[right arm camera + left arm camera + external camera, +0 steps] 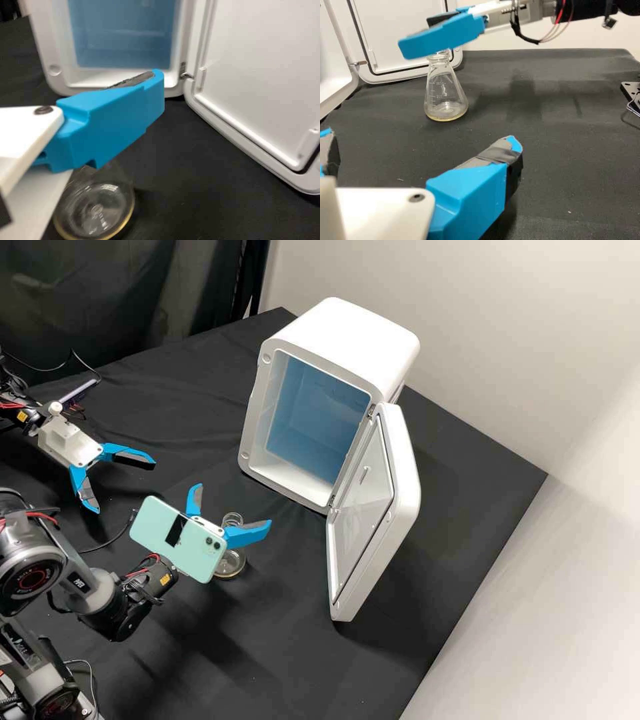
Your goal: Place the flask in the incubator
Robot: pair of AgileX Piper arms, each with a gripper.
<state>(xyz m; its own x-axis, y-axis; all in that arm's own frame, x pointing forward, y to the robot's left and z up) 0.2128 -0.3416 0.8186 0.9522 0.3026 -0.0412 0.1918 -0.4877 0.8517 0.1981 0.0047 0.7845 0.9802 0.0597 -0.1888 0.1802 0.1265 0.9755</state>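
A clear conical flask (231,559) stands upright on the black bench, in front of the white incubator (353,333). The incubator's blue inside faces the arms, and its door (383,500) hangs wide open to the right. My right gripper (224,515) hovers open just over the flask, neither blue finger touching the glass. From the right wrist, one finger (110,120) lies above the flask (95,210). My left gripper (115,475) is open and empty, low over the bench to the left, and looks across at the flask (445,90).
The open door (395,35) stands close behind the flask on its right. Cables (110,540) trail over the bench at the left, near the arm bases. The bench edge (467,613) runs along the right side, with a white wall beyond it.
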